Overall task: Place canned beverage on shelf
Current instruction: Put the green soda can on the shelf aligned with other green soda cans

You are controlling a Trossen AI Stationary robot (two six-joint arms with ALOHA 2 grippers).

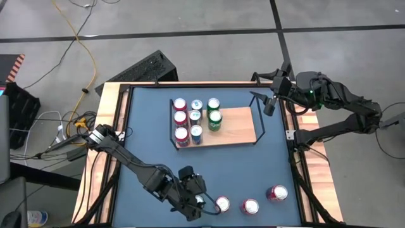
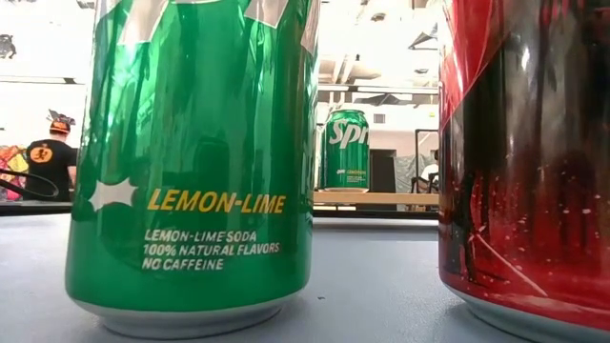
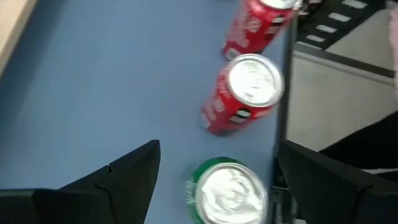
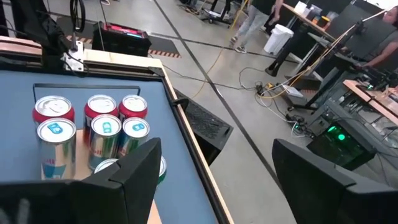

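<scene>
Hovering low over the table's near edge, the left gripper (image 1: 204, 204) had its two dark fingers (image 3: 127, 177) spread wide, with a green soda can topped by a silver lid (image 3: 227, 190) standing between them and no contact visible on either side. In the high view this can (image 1: 222, 204) was the leftmost of a row of four along the near edge. Just beside it stood a red soda can with a silver top (image 1: 250, 206), and farther toward the near right corner two more red cans (image 1: 276, 193), the four apart from one another. From table height the green can's side (image 2: 191, 162) filled the foreground, printed with lemon-lime lettering.

Toward the far side of the dark-blue tabletop (image 1: 145, 139) lay the low light-wood shelf with thin black wire end frames (image 1: 237, 126). Its left half held a cluster of upright cans: three red ones (image 1: 180, 119), three pale blue-topped ones (image 1: 196, 123) and two green ones (image 1: 214, 114). The shelf's right half was bare wood.

At the far right corner the right gripper (image 1: 270, 104) hung above the shelf's right end frame, its fingers (image 4: 130, 171) parted and holding nothing.
</scene>
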